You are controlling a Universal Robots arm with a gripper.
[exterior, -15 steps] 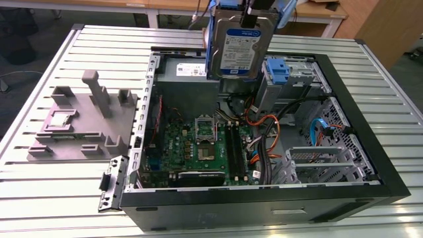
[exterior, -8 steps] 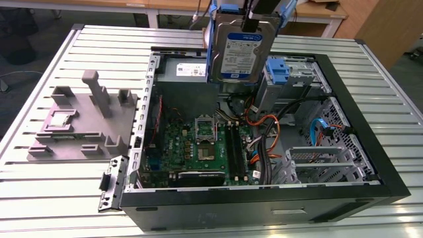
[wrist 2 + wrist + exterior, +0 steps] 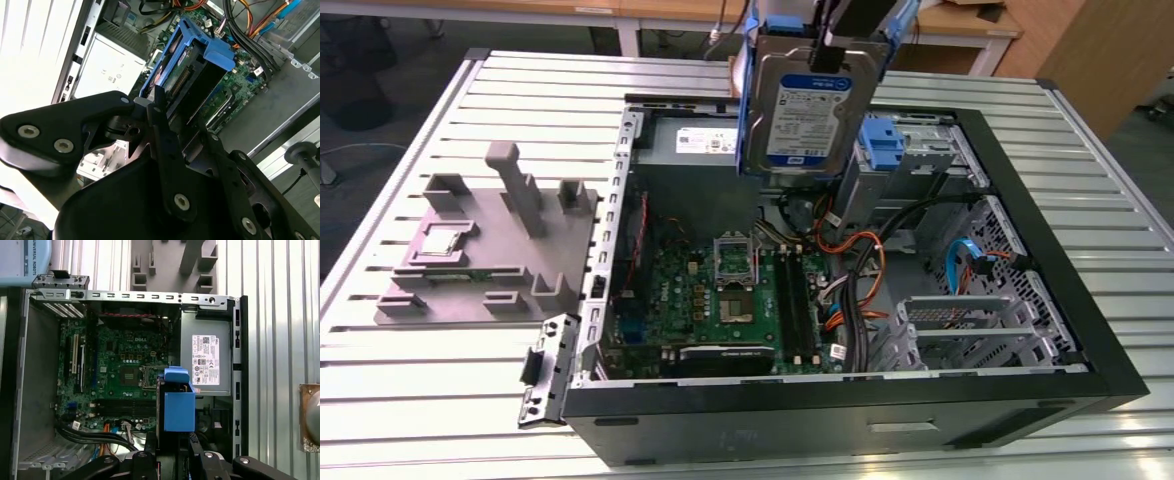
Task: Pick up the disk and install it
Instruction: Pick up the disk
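Slatted metal desk (image 3: 440, 400), open computer case (image 3: 854, 420) lying flat on it. The disk (image 3: 803, 115) hangs above the case beside its power supply (image 3: 700, 142), long axis upright, label facing the exterior view. The claw (image 3: 834, 50) is clamped on its top edge, with the motherboard (image 3: 720, 300) lower down inside the case.

The gripper (image 3: 167, 107) clamps the blue-railed disk (image 3: 184, 71) edge-on above the open computer's green circuit board (image 3: 236, 80), near the white-labelled power supply box (image 3: 107, 65).
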